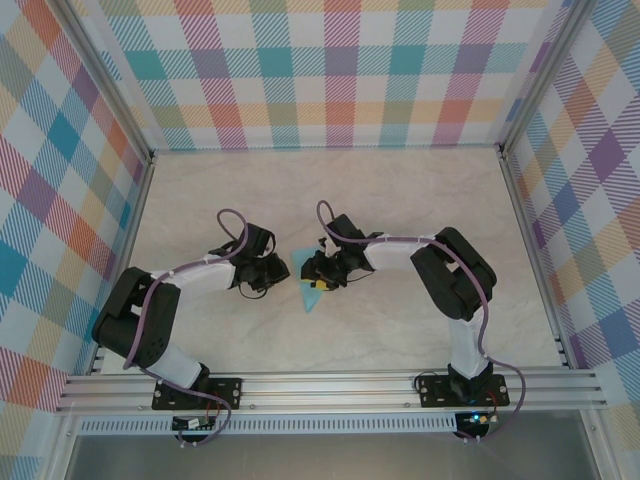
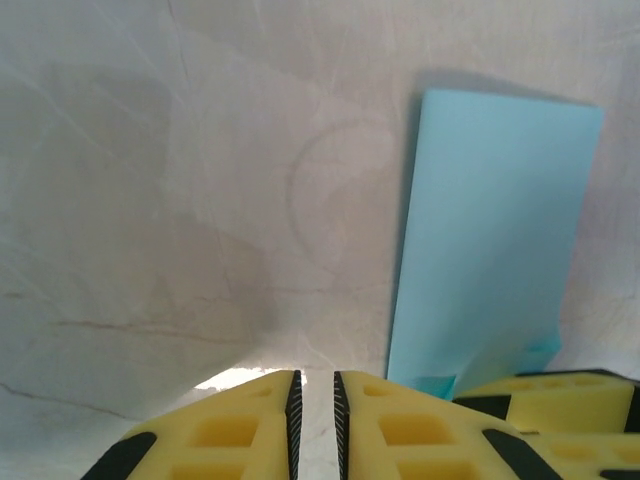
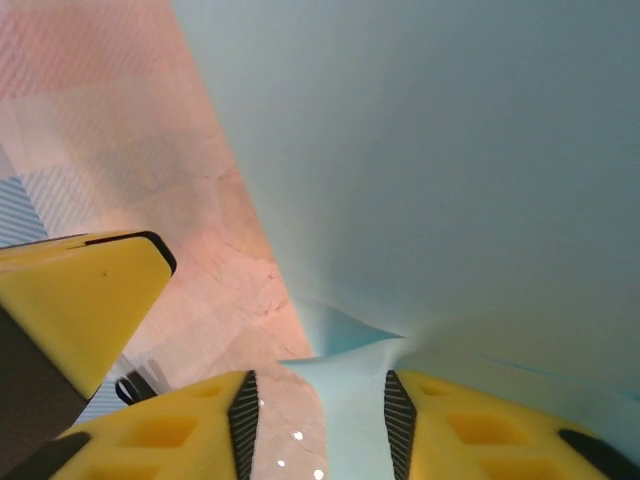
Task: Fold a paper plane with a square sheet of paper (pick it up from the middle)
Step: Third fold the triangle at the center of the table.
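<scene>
The light blue sheet of paper (image 1: 302,262), folded to a narrower shape, lies on the table between my two grippers. In the left wrist view the paper (image 2: 490,230) is a long strip to the right of my left gripper (image 2: 314,395), whose yellow jaws stand a narrow slit apart with only table between them. My left gripper (image 1: 270,270) is just left of the paper. My right gripper (image 3: 320,400) is open. A curled edge of the paper (image 3: 450,150) lies loose in the gap against the right-hand finger (image 3: 470,430), not pinched. From above, the right gripper (image 1: 318,275) sits over the paper.
The marble-look table (image 1: 400,200) is walled by checked panels (image 1: 330,70) on three sides. An aluminium rail (image 1: 330,385) carries both arm bases at the near edge. The two grippers are close together; a left finger (image 3: 80,300) shows beside the right jaws.
</scene>
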Robot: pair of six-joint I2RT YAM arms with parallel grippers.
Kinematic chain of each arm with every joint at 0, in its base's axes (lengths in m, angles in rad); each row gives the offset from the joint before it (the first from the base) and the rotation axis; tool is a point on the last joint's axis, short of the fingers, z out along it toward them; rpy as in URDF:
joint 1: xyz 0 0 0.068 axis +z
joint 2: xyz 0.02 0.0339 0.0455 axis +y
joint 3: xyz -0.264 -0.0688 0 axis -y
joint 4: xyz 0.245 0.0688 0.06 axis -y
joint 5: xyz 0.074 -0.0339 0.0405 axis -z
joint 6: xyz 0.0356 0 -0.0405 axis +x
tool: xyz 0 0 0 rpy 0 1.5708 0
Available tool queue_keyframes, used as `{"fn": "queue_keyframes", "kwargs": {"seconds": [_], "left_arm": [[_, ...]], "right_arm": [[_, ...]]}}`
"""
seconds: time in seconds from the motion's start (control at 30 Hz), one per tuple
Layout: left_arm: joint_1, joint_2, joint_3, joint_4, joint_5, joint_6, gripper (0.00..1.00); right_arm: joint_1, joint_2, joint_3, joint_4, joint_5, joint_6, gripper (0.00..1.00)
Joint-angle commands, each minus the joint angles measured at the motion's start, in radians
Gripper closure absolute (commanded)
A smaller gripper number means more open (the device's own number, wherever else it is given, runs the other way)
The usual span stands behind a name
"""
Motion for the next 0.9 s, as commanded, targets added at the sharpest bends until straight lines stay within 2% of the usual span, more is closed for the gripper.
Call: {"fn": "queue_keyframes", "kwargs": {"seconds": [0.0, 0.13, 0.23, 0.63, 0.87], "left_arm": [[0.002, -0.044, -0.02, 0.051, 0.082, 0.004, 0.82], [-0.014, -0.043, -0.026, 0.083, 0.136, 0.006, 0.84], [-0.034, -0.032, -0.02, 0.103, 0.163, 0.011, 0.85], [-0.095, 0.07, 0.027, 0.093, 0.15, 0.016, 0.92], [-0.109, 0.103, 0.039, 0.095, 0.145, 0.016, 0.92]], "right_arm": [[0.006, 0.053, -0.045, -0.079, 0.074, -0.015, 0.73], [0.005, 0.06, -0.05, -0.087, 0.083, -0.022, 0.88], [0.005, 0.062, -0.05, -0.098, 0.093, -0.028, 0.93], [0.006, 0.057, -0.052, -0.109, 0.105, -0.028, 0.98], [0.005, 0.056, -0.05, -0.107, 0.107, -0.025, 0.98]]}}
